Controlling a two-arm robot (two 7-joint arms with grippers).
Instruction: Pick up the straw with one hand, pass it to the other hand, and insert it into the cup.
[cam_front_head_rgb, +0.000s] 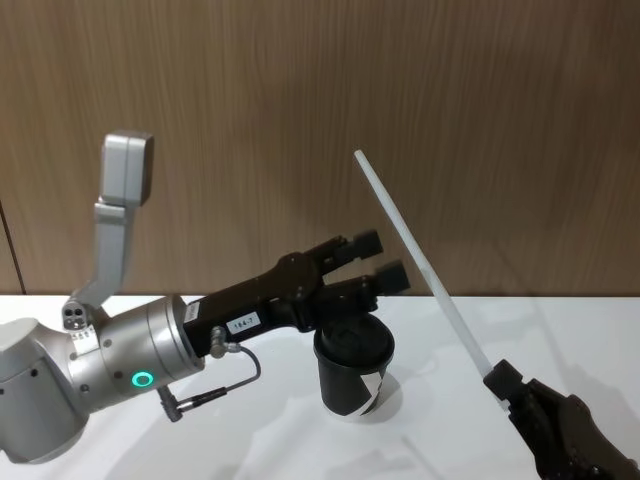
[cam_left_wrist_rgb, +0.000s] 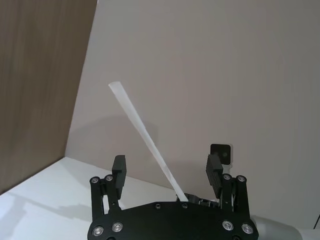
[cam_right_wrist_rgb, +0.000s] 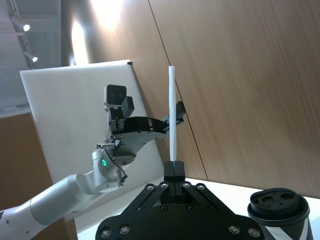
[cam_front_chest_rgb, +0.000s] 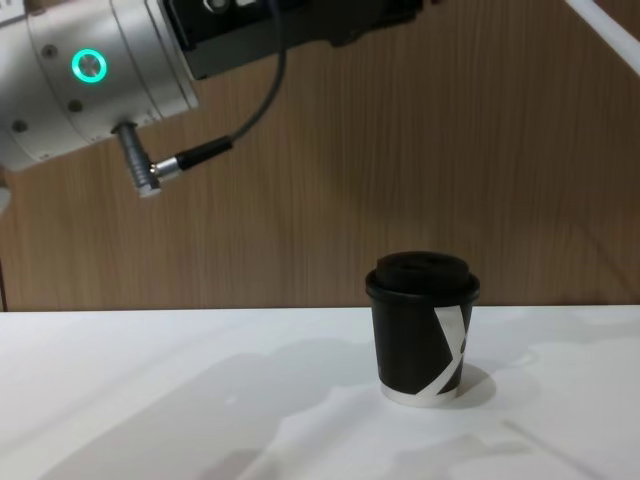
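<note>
**1. Straw** (cam_front_head_rgb: 420, 260): white and straight, held off the table. In your head view it leans from its gripped lower end at 5 o'clock to its free tip at 11 o'clock. The long free length is likely kept clear so the other hand has room to grip.

**2. Right gripper** (cam_front_head_rgb: 500, 378): at the 4 o'clock corner of your head view, with its 2 fingers clamped together on the straw's lowest end. Gripping that low looks deliberate, since it leaves the mid-section bare for the pass.

**3. Left gripper** (cam_front_head_rgb: 378, 258): reaches in from 8 o'clock and aims toward 2 o'clock, hanging above the cup. Its 2 fingers are spread apart. In your head view the straw sits just beyond the fingertips at 3 o'clock, not touching. From the left wrist view it runs up through the gap. You appear to be at the handover approach, before any closing.

**4. Cup** (cam_front_head_rgb: 355, 370): black, with a domed lid on, upright on the white table (cam_front_head_rgb: 300, 440). It stands directly below the left gripper, at 9 o'clock from the right gripper. The receiving hand would have only a short drop to the lid.
</note>
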